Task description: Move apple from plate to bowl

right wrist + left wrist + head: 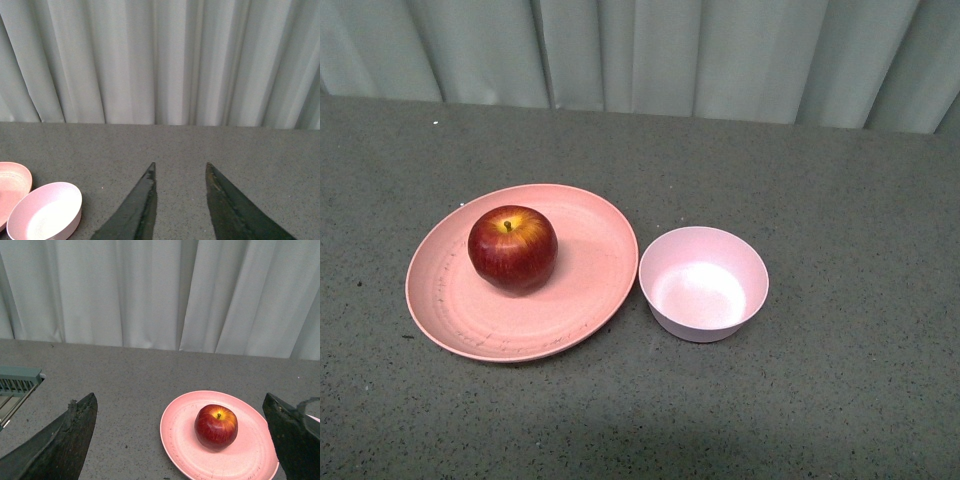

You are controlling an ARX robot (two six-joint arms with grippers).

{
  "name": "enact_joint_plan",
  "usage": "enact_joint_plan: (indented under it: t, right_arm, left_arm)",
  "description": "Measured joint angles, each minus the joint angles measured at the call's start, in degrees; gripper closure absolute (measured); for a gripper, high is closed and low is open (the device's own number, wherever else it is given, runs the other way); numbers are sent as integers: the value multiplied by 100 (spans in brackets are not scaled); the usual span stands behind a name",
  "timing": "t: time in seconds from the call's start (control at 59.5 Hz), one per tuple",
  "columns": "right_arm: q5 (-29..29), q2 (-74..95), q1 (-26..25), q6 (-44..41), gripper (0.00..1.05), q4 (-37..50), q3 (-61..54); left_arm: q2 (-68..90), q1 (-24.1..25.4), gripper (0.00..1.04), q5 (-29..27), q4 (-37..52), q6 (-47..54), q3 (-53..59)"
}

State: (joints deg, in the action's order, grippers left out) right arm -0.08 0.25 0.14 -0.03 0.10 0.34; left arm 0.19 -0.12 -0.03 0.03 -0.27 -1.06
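While no claw holds anything, apple (512,248): it sits stem up on the plate (590,270), a bit toward 10 o'clock from the plate's middle.
Bowl (700,295): empty, just beside the plate at its 3 o'clock, on the grey table (840,400).
Left claw (180,396): fingers wide apart, nothing between them, and the apple lies ahead of it.
Right claw (180,165): fingers a little apart, holding nothing, off to the side of the bowl.
How the apple feels: likely hard, shiny and a bit slippery, with some weight. It is round, so it can roll.
Where to grab: likely its fat middle, one finger on each side, not the thin stem.
Watch out: the bowl is only a little wider than the apple, so the apple should go down right over the bowl's middle.
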Motion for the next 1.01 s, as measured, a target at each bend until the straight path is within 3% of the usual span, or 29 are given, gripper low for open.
enact_joint_plan:
  t: [0.336,0.403,0.504,0.622,0.824,1.008]
  right_arm:
    - [0,0,0,9,7,0,0]
    - [0,0,0,2,10,0,0]
    - [0,-2,0,4,9,0,0]
    - [0,0,0,4,9,0,0]
    - [2,-2,0,4,9,0,0]
    - [0,-2,0,4,9,0,0]
  left_arm:
    - [0,0,7,0,0,0,0]
    - [11,-11,7,-63,-13,0,-4]
    - [590,-118,7,-901,-308,-61,-109]
    - [1683,-76,7,-610,684,-129,-133]
    - [5281,-133,7,-52,3654,-328,-960]
    - [7984,-483,7,520,3650,-387,-2232]
